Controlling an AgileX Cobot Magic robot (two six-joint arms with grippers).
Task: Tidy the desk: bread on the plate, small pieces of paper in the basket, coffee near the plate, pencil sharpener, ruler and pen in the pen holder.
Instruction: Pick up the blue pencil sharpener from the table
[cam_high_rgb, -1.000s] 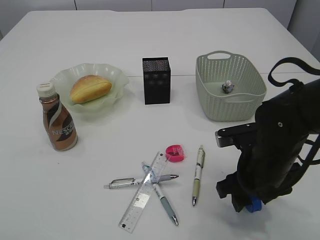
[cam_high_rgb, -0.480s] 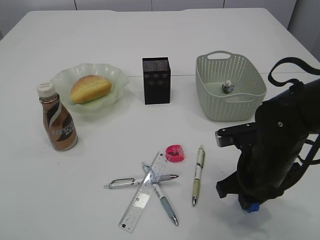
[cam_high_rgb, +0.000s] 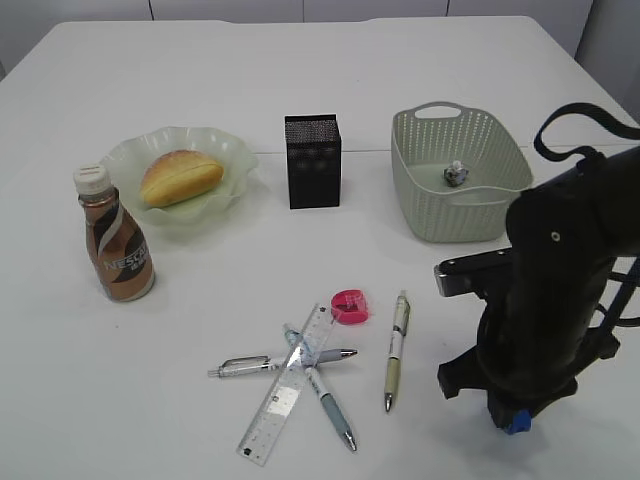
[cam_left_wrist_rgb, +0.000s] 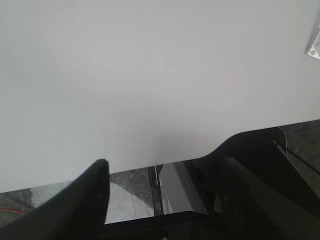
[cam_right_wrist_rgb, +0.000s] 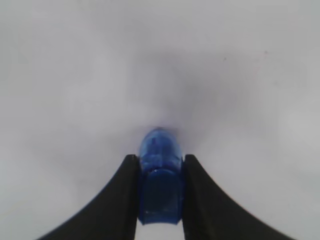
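Translucent blue pencil sharpener, rounded at its tip, clamped between right gripper fingers above white desk; left gripper spread, empty.

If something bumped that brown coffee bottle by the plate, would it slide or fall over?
Probably tip rather than slide. The coffee bottle stands upright, tall and narrow on a small base, so a knock near its white cap would likely topple it. Its round body would then probably roll on the smooth desk, maybe towards the plate.

Bread on plate, left of pen holder.
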